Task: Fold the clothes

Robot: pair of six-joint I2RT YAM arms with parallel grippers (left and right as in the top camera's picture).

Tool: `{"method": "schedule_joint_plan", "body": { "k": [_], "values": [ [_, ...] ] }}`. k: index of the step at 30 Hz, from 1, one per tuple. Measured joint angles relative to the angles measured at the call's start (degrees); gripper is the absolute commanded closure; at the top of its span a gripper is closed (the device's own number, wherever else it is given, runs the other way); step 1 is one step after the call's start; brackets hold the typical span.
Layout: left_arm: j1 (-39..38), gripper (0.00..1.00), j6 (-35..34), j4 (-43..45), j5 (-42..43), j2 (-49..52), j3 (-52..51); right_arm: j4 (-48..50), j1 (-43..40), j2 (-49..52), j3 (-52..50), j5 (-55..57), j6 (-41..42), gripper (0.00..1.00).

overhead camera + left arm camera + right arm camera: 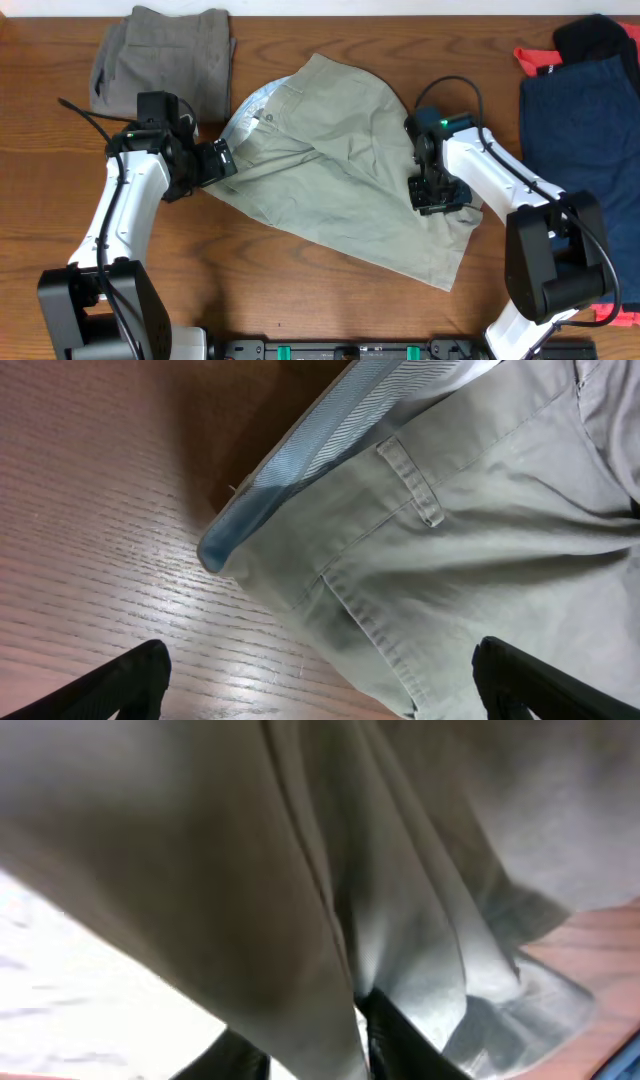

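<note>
Two holds suit these limp khaki shorts [340, 170], I judge: waistband [300, 470], beside my empty, wide-open left gripper [320, 660]; leg [440, 245], at my closing right gripper [436, 192].

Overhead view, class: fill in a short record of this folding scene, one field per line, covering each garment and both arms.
khaki shorts: spread and rumpled mid-table, not yet folded
grey-olive shorts: folded, far left corner
navy shorts: flat at the right edge
left gripper: jaws open at the khaki waistband edge
right gripper: jaws closing on khaki cloth near the leg end
table: brown wood
</note>
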Motion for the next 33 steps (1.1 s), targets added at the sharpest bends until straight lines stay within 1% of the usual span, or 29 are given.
{"method": "schedule_joint_plan", "body": {
  "k": [1,2,4,8,12,15,17,19,21,22,24,25,26,27,28,29,33],
  "values": [
    [0.0,0.03,0.0,0.0,0.0,0.0,0.0,0.3,0.0,0.0,-0.1,0.1,0.3,0.87],
    [0.0,0.03,0.0,0.0,0.0,0.0,0.0,0.6,0.0,0.0,-0.1,0.0,0.4,0.92],
    [0.0,0.03,0.0,0.0,0.0,0.0,0.0,0.9,-0.2,0.0,0.0,0.0,1.0,0.99],
    [0.0,0.03,0.0,0.0,0.0,0.0,0.0,0.0,-2.1,0.0,2.6,0.1,1.3,0.99],
    [0.0,0.03,0.0,0.0,0.0,0.0,0.0,0.3,-6.1,0.0,9.3,0.7,1.3,0.99],
    [0.0,0.03,0.0,0.0,0.0,0.0,0.0,2.8,-9.0,0.0,13.6,0.9,1.3,0.99],
    [0.0,0.03,0.0,0.0,0.0,0.0,0.0,7.1,-11.1,0.0,15.5,0.9,1.1,0.98],
    [0.0,0.03,0.0,0.0,0.0,0.0,0.0,12.5,-13.0,0.0,16.2,0.9,0.8,0.85],
    [0.0,0.03,0.0,0.0,0.0,0.0,0.0,17.8,-14.7,0.0,16.3,1.0,0.1,0.81],
    [0.0,0.03,0.0,0.0,0.0,0.0,0.0,20.1,-15.6,0.0,16.4,1.1,-0.3,0.75],
    [0.0,0.03,0.0,0.0,0.0,0.0,0.0,24.1,-17.7,0.0,16.6,1.1,-0.8,0.71],
    [0.0,0.03,0.0,0.0,0.0,0.0,0.0,25.4,-18.5,0.0,16.7,1.2,-0.9,0.64],
    [0.0,0.03,0.0,0.0,0.0,0.0,0.0,26.5,-19.5,0.0,16.9,1.3,-0.8,0.54],
    [0.0,0.03,0.0,0.0,0.0,0.0,0.0,26.7,-20.5,0.0,17.4,1.5,-1.0,0.45],
    [0.0,0.03,0.0,0.0,0.0,0.0,0.0,25.8,-21.4,0.0,18.1,1.7,-1.0,0.41],
    [0.0,0.03,0.0,0.0,0.0,0.0,0.0,24.4,-22.1,0.0,19.1,1.9,-1.0,0.38],
    [0.0,0.02,0.0,0.0,0.0,0.0,0.0,11.2,-24.7,0.0,27.5,0.7,-1.1,0.28]
  ]
}}
